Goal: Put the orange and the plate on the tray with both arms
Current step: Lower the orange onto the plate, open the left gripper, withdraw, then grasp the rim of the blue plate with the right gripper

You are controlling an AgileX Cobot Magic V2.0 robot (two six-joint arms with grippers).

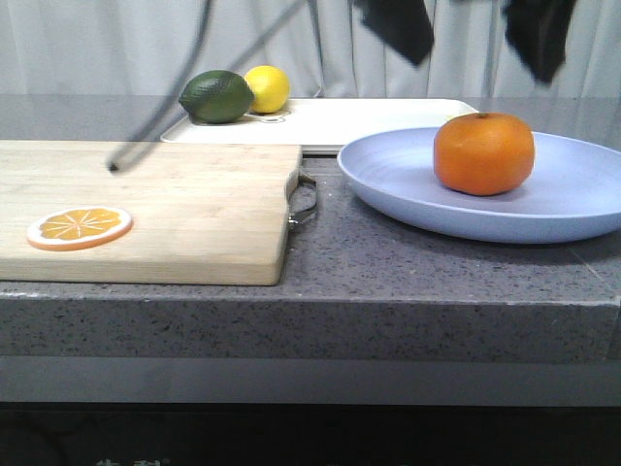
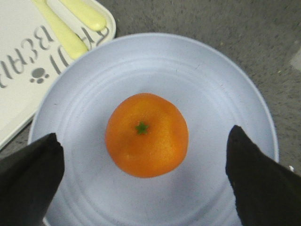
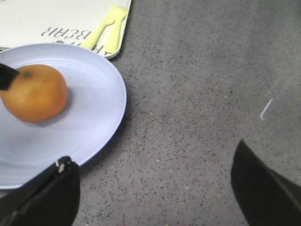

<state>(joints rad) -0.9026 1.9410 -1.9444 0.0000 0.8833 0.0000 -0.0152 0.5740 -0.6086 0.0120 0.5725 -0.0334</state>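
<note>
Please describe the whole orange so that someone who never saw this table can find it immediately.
Look at the large pale blue plate on the grey counter, right of the wooden cutting board. The orange sits alone on that plate. It is whole and round with a small green stem, unlike the flat orange slice on the board.

Beside the one cutting board (image 1: 146, 209) there were one orange (image 1: 483, 152), one plate (image 1: 572, 189), one tray (image 1: 369, 118), one lemon (image 1: 268, 88), one avocado (image 1: 216, 96), one orange slice (image 1: 79, 227)
</note>
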